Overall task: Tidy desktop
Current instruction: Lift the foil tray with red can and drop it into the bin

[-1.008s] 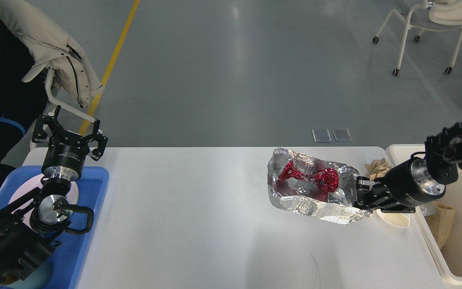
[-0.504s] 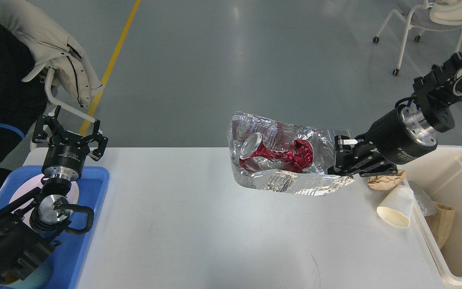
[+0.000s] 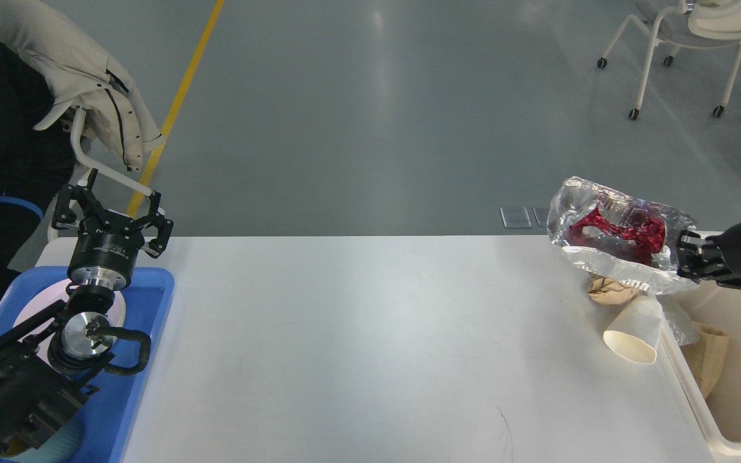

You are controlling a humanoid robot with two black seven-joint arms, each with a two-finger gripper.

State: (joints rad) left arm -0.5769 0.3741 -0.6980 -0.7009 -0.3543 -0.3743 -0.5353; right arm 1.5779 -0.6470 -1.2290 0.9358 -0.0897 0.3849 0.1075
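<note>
At frame's right, tool pinching edge of foil bag.

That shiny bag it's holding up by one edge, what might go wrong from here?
The right hand pinches only one edge of the foil bag, so the bag might slip out or the red thing inside might spill. The bag also hangs just above the paper cup and crumpled brown paper near the desktop edge, and might knock them off.

Lab or test hall, not a home. Wide grey poured floor with a painted yellow line; white castered chair standing well off; plain white desktop set up as a work surface.
</note>
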